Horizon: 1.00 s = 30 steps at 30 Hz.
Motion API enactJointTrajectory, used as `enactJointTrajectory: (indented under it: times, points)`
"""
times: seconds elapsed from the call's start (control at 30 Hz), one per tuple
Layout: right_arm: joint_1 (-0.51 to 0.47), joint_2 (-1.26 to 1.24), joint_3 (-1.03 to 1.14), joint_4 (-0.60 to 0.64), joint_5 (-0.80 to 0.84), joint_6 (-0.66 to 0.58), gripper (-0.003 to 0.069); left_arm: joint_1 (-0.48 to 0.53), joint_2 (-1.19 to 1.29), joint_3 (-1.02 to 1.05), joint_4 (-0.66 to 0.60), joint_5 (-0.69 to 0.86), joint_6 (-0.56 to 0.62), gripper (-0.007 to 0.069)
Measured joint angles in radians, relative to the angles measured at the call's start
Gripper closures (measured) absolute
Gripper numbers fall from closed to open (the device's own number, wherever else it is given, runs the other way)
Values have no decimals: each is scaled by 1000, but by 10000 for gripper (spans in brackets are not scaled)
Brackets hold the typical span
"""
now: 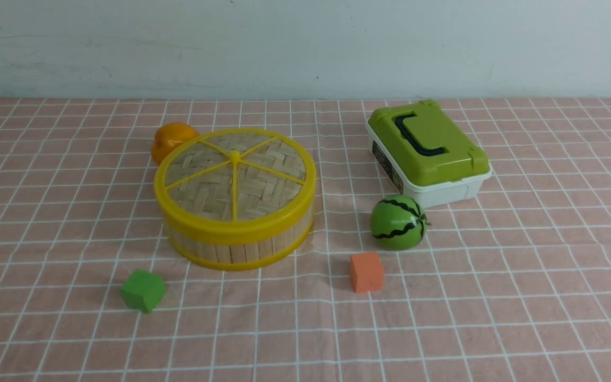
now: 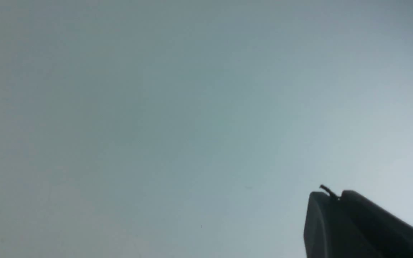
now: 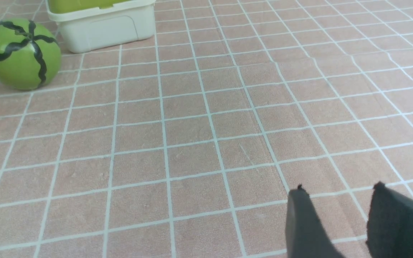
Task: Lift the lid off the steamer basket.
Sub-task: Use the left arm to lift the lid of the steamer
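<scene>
Right gripper (image 3: 339, 186) hovers over the tablecloth (image 3: 192, 143), fingers (image 3: 299, 222) narrowly parted, empty; left gripper (image 2: 335, 196) looks pinched shut, and the lid (image 1: 235, 172) sits on the steamer basket (image 1: 236, 246), well off to the right gripper's left.

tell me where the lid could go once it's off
Widest bare cloth lies right of the toy watermelon and in front of the green-lidded box. The near strip before the green cube and orange cube is free too. Tight: between the steamer basket and the watermelon, and behind the basket by the orange fruit.
</scene>
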Motion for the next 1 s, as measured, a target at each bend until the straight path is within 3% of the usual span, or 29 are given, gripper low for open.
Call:
enactJointTrajectory:
  times: [0.2,0.33,0.47,0.57,0.7,1.0]
  points:
    - [0,0,0,0,0,0,419,0,272,-344,-107,262,167,585]
    - [0,0,0,0,0,0,419,0,524,-504,-149,398,204,585]
    - [0,0,0,0,0,0,419,0,722,-633,-165,624,208,585]
    - [0,0,0,0,0,0,419,0,923,-796,-224,907,215,585]
    - [0,0,0,0,0,0,419,0,1128,-980,-312,1108,281,593]
    - [0,0,0,0,0,0,419,0,1449,-1352,-373,1306,412,637]
